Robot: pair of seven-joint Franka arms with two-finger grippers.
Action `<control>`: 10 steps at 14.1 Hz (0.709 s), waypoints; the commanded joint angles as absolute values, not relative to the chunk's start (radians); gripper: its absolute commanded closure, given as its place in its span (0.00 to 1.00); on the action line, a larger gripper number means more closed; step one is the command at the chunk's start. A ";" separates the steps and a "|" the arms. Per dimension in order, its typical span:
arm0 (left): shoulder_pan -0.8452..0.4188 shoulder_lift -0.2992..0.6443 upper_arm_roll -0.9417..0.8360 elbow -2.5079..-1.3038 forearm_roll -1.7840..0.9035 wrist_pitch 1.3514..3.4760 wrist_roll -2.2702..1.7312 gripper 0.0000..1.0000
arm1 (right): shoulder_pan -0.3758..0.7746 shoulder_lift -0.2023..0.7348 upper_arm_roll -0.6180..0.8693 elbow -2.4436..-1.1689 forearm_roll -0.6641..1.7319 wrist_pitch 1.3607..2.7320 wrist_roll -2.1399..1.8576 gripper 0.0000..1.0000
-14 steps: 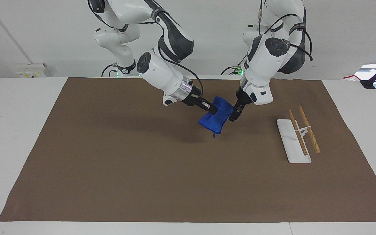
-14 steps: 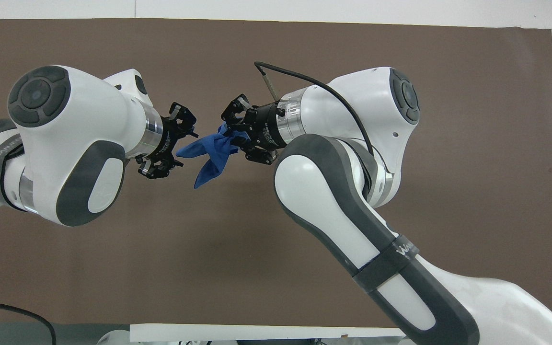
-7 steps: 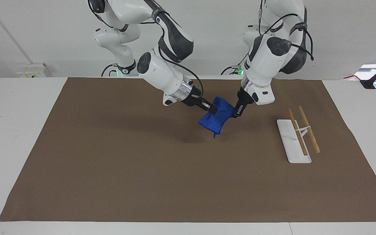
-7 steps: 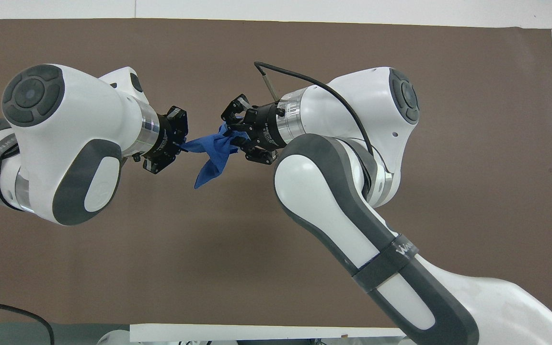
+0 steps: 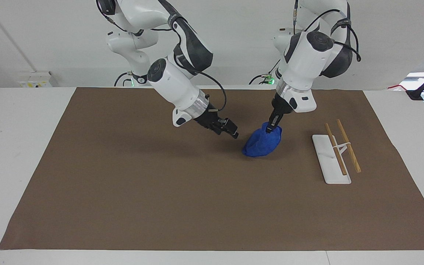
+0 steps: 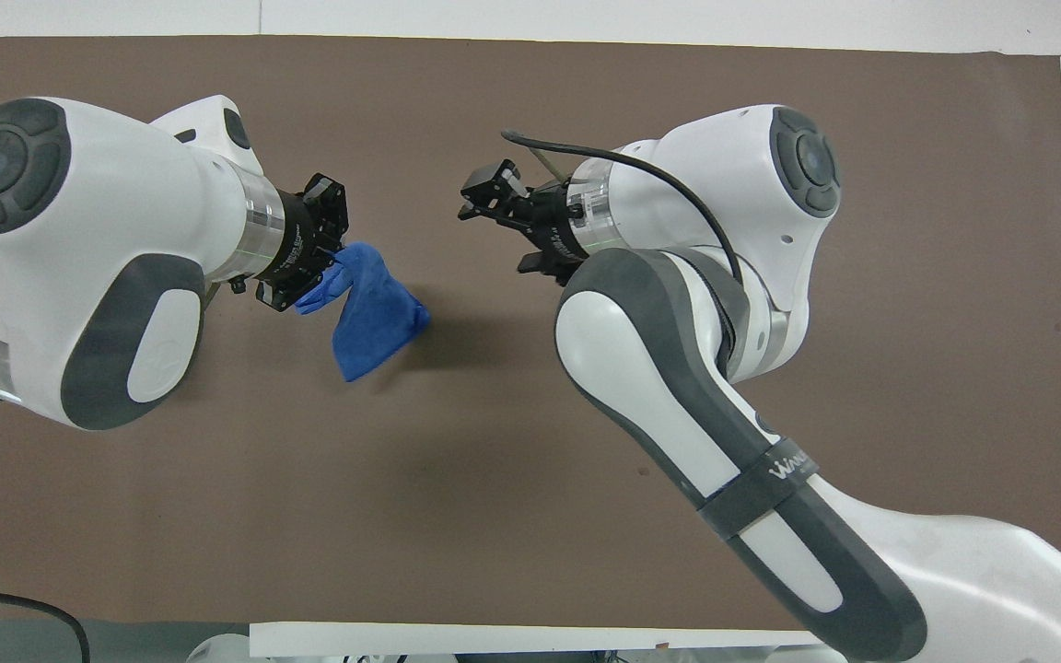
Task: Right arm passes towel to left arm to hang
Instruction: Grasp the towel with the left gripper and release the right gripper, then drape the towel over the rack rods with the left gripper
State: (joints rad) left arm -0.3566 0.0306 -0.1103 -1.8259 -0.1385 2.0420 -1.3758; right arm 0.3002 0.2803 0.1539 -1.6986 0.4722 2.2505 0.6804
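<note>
The royal-blue towel (image 5: 261, 143) (image 6: 374, 313) hangs bunched from my left gripper (image 5: 271, 128) (image 6: 323, 276), which is shut on its top corner over the brown mat, toward the left arm's end. Its lower end hangs well above the mat. My right gripper (image 5: 230, 131) (image 6: 484, 195) is open and empty in the air beside the towel, a short gap away from it. The left arm (image 5: 300, 70) comes down steeply; the right arm (image 5: 177, 86) slants down toward the middle.
A white rack base (image 5: 329, 160) with two wooden rods (image 5: 348, 145) stands on the mat toward the left arm's end, beside the towel. The brown mat (image 5: 160, 191) covers most of the white table.
My right gripper has opened, let go of the towel and drawn back. My left gripper has shut on the towel, and the towel now hangs from it alone.
</note>
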 commanded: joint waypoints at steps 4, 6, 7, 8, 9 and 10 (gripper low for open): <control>-0.168 -0.020 -0.081 -1.802 -0.124 1.913 -1.054 1.00 | 0.000 0.200 0.161 -1.668 0.138 1.967 0.228 0.00; -0.086 -0.020 -0.080 -1.801 -0.123 1.917 -0.993 1.00 | -0.057 0.169 0.161 -1.613 0.002 1.829 0.155 0.00; -0.040 -0.020 -0.080 -1.802 -0.123 1.924 -0.956 1.00 | -0.067 0.166 0.158 -1.551 -0.056 1.734 0.132 0.00; 0.003 -0.021 -0.080 -1.809 -0.123 1.925 -0.912 1.00 | -0.081 0.164 0.158 -1.478 -0.137 1.630 0.089 0.00; 0.056 -0.023 -0.081 -1.816 -0.123 1.927 -0.863 1.00 | -0.106 0.163 0.161 -1.415 -0.164 1.543 0.033 0.00; 0.102 -0.029 -0.080 -1.827 -0.123 1.931 -0.815 1.00 | -0.130 0.152 0.163 -1.366 -0.158 1.458 -0.003 0.00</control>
